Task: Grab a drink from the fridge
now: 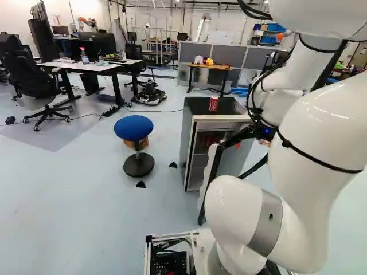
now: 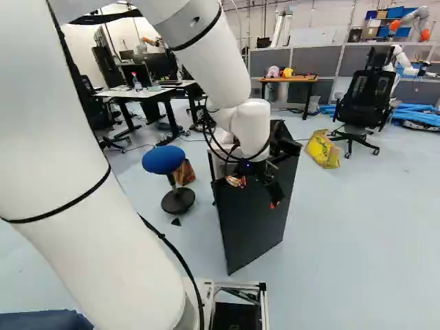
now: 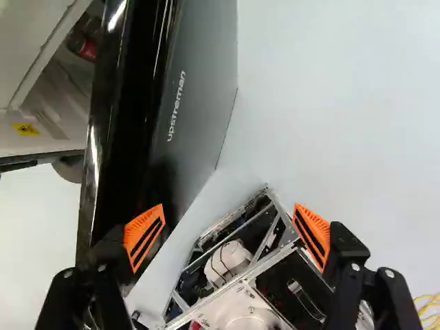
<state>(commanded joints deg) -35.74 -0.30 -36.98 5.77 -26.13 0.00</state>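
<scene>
Nearest is the moving base (image 2: pixel 275 301), and a drive ahead from here could run it into the fridge's open door (image 2: pixel 258 220), whose dark outer face stands towards it. From the base the arm (image 2: pixel 89 199) rises tall, reaches forward and folds at the elbow, so that its wrist hangs over the door's upper edge, aimed down and back towards the base. Loose cables (image 2: pixel 210 141) loop round the wrist; they could snag on the door's top corner if the arm swings sideways. The gripper (image 3: pixel 227 234) holds nothing: its two fingers are spread wide, one overlapping the door's glossy black edge in the wrist view, though whether it touches I cannot tell. Pressing on that outer face would likely swing the door shut and close off the shelves; coming round the edge too tightly could catch a finger. Beyond stands the fridge (image 1: pixel 186 137), with a red drink (image 3: pixel 87 49) inside, partly hidden, probably the one wanted. A second red can (image 1: pixel 213 103) sits on top, where a low forearm could knock it off. Past the door, the blue stool (image 1: pixel 133 127) stands apart, beside the fridge.
</scene>
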